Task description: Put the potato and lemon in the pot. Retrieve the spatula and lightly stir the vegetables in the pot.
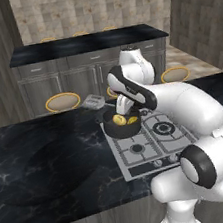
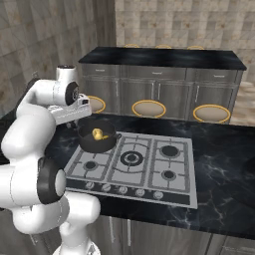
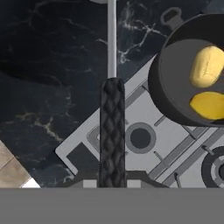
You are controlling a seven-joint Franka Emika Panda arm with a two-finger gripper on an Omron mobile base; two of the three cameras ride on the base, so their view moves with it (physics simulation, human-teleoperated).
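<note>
At the bottom centre of the hand view the gripper [image 3: 112, 183] is seen closed on the black textured handle of the spatula [image 3: 112, 127], whose thin silvery shank runs straight up the frame to the top edge, where the head is mostly cut off. Past the tool, the grey cooktop [image 3: 144, 144] crosses the lower right of that view, and the pot [image 3: 183, 74] sits at the upper right with both vegetables [image 3: 205, 68] already inside, one above the other against its dark floor. The step in hand is judged to be the carry of the spatula to the pot for stirring. For this to be done well, the head should be swung toward the right of the hand view, lifted clear of the rim, then lowered gently between the yellow lumps, so that the pot is not pushed off its burner. In the left base view the pot [image 1: 120, 122] is found at the middle of the frame, just beside the wrist; in the right base view the pot [image 2: 97, 137] lies left of centre on the cooktop's far left corner.
</note>
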